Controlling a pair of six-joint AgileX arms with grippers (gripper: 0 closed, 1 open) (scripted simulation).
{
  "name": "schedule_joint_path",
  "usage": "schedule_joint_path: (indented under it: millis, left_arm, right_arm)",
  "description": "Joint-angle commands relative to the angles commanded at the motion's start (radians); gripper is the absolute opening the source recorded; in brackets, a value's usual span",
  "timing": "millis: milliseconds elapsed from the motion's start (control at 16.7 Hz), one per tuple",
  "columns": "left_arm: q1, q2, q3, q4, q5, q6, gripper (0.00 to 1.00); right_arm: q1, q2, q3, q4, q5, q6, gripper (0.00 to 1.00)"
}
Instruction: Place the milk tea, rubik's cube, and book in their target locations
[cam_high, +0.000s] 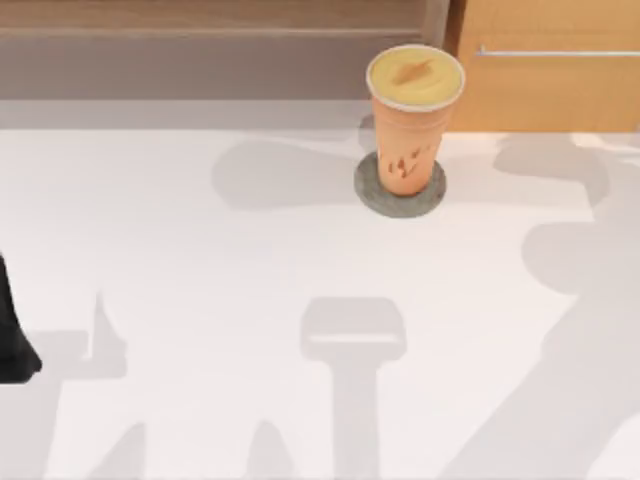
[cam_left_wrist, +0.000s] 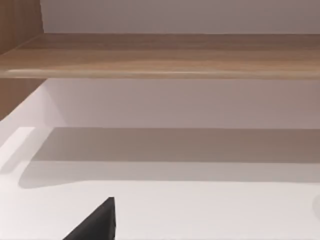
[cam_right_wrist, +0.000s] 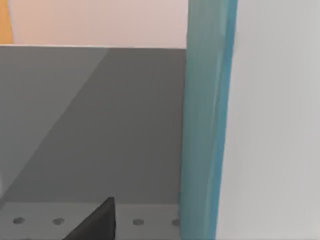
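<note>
The big white tabletop (cam_high: 200, 280) fills most of the top view. The milk tea (cam_high: 413, 115) stands upright on a round grey coaster (cam_high: 372, 195), upper middle. A teal upright panel (cam_right_wrist: 205, 125) is in the right wrist view.

I cannot tell how either end effector is set.

A white desk (cam_high: 200, 280) carried soft grey shadows, with a long wooden shelf (cam_left_wrist: 165, 55) running along its far edge and a wooden cabinet (cam_high: 550, 80) with a thin metal handle (cam_high: 560, 52) at the far right.
</note>
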Motion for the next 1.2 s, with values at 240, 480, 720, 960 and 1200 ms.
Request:
schedule_joint_path:
  millis: [240,480,720,960,1200]
  left_arm:
    - [0.000,0.000,0.000,0.000,0.000,0.000,1.00]
    - [0.000,0.000,0.000,0.000,0.000,0.000,1.00]
    - [0.000,0.000,0.000,0.000,0.000,0.000,1.00]
    - [0.000,0.000,0.000,0.000,0.000,0.000,1.00]
    - [0.000,0.000,0.000,0.000,0.000,0.000,1.00]
  right_arm:
    - [0.015,0.064,0.098,-0.034,0.016,-0.001,1.00]
    - [0.018,0.078,0.118,-0.041,0.019,-0.001,1.00]
    - [0.018,0.078,0.118,-0.041,0.019,-0.001,0.77]
    - [0.018,0.078,0.118,-0.041,0.019,-0.001,0.47]
    - [0.018,0.078,0.118,-0.041,0.019,-0.001,0.17]
